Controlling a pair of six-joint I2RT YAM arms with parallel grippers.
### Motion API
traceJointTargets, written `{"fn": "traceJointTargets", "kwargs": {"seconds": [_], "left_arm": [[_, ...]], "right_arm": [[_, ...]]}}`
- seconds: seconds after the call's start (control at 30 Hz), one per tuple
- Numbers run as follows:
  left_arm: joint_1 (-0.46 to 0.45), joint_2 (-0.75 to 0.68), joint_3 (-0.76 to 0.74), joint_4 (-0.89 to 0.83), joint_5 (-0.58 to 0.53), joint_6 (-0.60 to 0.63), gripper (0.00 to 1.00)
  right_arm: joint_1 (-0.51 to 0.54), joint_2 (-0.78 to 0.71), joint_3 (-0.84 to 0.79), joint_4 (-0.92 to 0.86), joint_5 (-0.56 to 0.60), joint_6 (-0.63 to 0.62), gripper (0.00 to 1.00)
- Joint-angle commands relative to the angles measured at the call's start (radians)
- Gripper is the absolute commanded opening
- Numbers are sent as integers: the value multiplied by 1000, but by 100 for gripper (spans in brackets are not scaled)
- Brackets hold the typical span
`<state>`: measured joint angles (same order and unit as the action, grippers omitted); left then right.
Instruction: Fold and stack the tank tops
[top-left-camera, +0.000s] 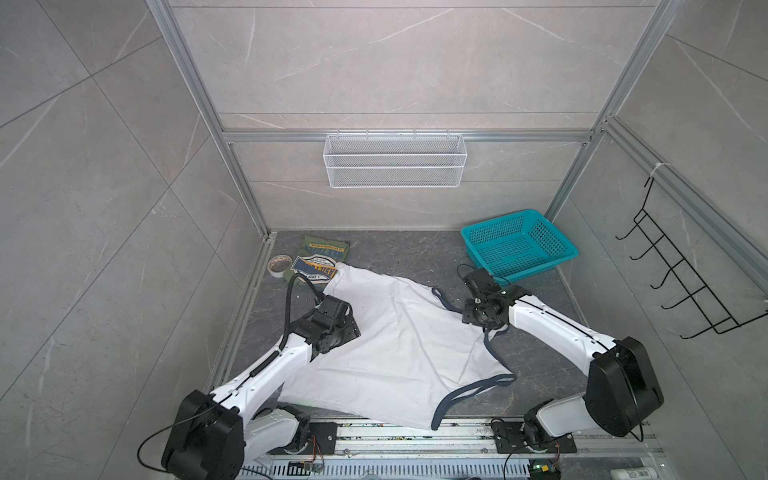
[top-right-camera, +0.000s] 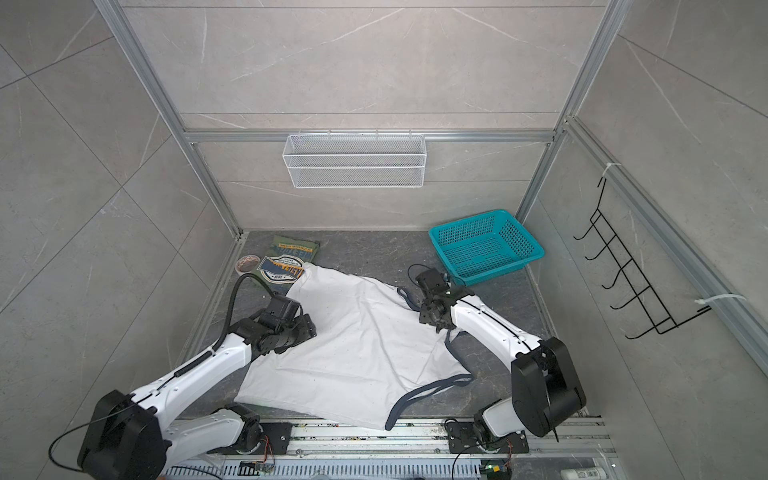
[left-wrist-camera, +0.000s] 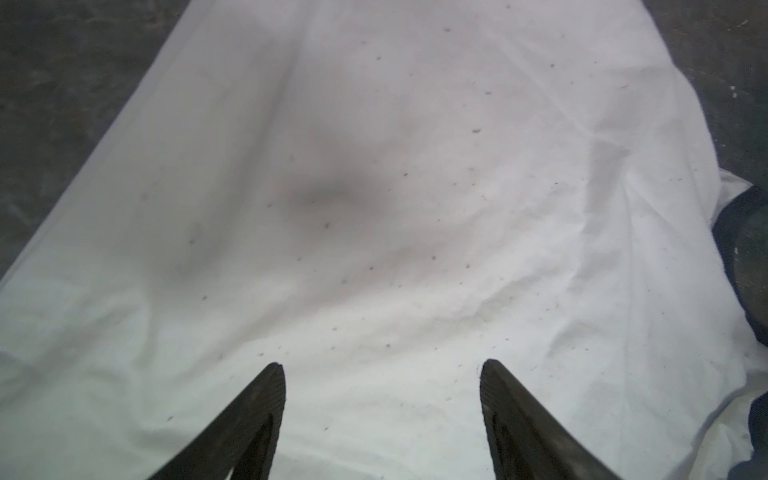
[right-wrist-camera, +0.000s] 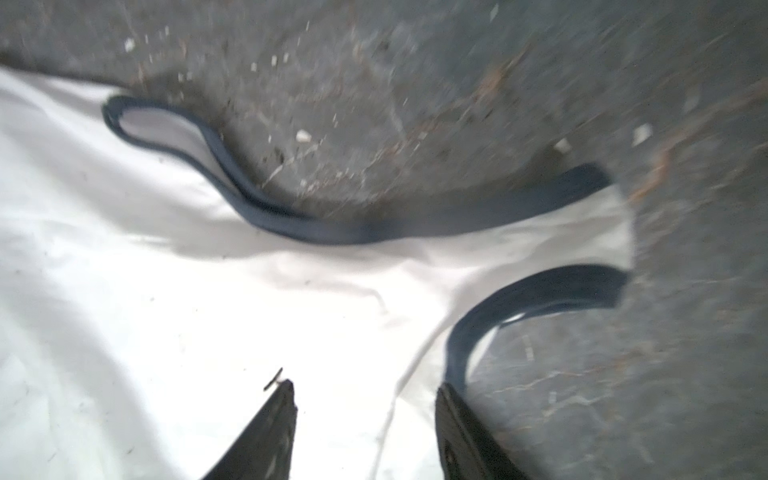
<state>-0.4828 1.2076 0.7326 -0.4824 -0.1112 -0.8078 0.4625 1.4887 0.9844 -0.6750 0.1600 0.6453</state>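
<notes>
White top (top-left-camera: 399, 345) spread flat mid-table, not folded. L gripper (left-wrist-camera: 382, 374) jaws apart above it, empty. R gripper (right-wrist-camera: 365, 386) jaws apart by strap (right-wrist-camera: 478, 216), blurry, prob. empty. Olive top (top-left-camera: 326, 247) far left looks folded. Approx. half done.

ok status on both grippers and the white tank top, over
Left gripper open over white cloth tank top, right gripper open at its dark-trimmed strap. Top spread, unfolded. Far corner touches folded olive green tank top.

White link shells (top-left-camera: 266, 370) covering both arms; black joint housings (top-left-camera: 623, 386) bulging; black cable (top-left-camera: 287, 307) looping; left fingers (left-wrist-camera: 257, 419) tapering dark.
</notes>
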Motion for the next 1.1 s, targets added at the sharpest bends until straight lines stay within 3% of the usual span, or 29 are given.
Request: {"fn": "traceJointTargets", "kwargs": {"seconds": [0.0, 0.13, 0.43, 0.6, 0.73, 1.07], "left_arm": [[-2, 88, 54, 55, 56, 82, 76], [-3, 166, 59, 88, 67, 83, 77], [-3, 212, -21, 110, 24, 29, 77], [-3, 247, -40, 121, 28, 22, 77], [-3, 260, -50, 124, 30, 15, 77], [1, 234, -95, 96, -23, -14, 78]], "right_arm": [[-5, 62, -54, 104, -116, 51, 55], [-43, 139, -59, 113, -108, 52, 55], [-275, 123, -154, 74, -58, 83, 52], [-305, 47, -160, 99, -93, 53, 54], [-321, 31, -124, 50, -48, 45, 59], [-543, 94, -160, 113, -159, 19, 57]]}}
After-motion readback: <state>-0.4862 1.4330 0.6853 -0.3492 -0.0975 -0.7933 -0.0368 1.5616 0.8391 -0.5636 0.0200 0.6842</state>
